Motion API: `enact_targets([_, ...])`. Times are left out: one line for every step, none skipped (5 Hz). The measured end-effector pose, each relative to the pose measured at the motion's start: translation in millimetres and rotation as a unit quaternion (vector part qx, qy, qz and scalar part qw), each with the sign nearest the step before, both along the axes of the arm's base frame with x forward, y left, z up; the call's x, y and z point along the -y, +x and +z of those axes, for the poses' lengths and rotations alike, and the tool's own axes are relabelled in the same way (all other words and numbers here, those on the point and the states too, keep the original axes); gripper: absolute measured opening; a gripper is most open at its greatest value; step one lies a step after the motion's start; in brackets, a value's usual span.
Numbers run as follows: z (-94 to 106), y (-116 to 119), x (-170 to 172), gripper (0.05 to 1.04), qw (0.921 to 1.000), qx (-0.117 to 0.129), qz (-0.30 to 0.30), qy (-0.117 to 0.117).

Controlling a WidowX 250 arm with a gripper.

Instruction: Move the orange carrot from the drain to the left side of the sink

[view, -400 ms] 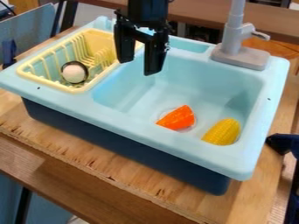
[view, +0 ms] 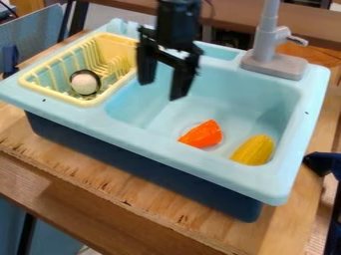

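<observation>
My gripper point(view: 162, 90) is set with its jaws wide apart and nothing between them. Since the previous frame it has descended and shifted slightly towards the picture's right, and it now hangs over the basin point(view: 256, 97) of the light blue sink. The orange wedge point(view: 205, 134) and the yellow corn point(view: 254, 150) have not changed position. In my judgement, this shift reduces the remaining travel to both items; no grasp is established, and the wedge is the nearer of the two. The wedge rests on the basin floor at the drain, below the gripper and towards the front wall. The corn lies beside it, apart from it, near the front right corner in the picture. Left of the basin in the picture, the yellow dish rack point(view: 78, 101) holds a pale round item point(view: 85, 83) with a dark rim. The grey faucet point(view: 265, 52) stands at the rear edge of the sink. The sink unit sits on a wooden table point(view: 126, 187).
</observation>
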State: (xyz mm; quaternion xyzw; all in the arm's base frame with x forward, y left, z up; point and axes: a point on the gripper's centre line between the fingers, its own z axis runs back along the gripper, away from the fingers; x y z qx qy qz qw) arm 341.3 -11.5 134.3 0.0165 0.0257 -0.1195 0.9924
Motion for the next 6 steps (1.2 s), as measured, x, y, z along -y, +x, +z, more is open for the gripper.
enact_targets([-2.5,2,32,1.001,0.9996,0.017,-0.020,-0.008])
enact_targets([-4.3,2,49,1.000,0.9987,0.022,-0.026,-0.038])
enact_targets([-17.2,1,70,1.000,0.9977,0.004,-0.039,-0.055])
enact_targets([-19.8,-2,77,1.000,0.9968,-0.001,-0.037,-0.071])
enact_targets([-25.0,-10,83,1.000,0.9963,-0.018,-0.044,-0.071])
enact_targets([-28.3,-19,74,1.000,0.9973,-0.043,-0.043,-0.042])
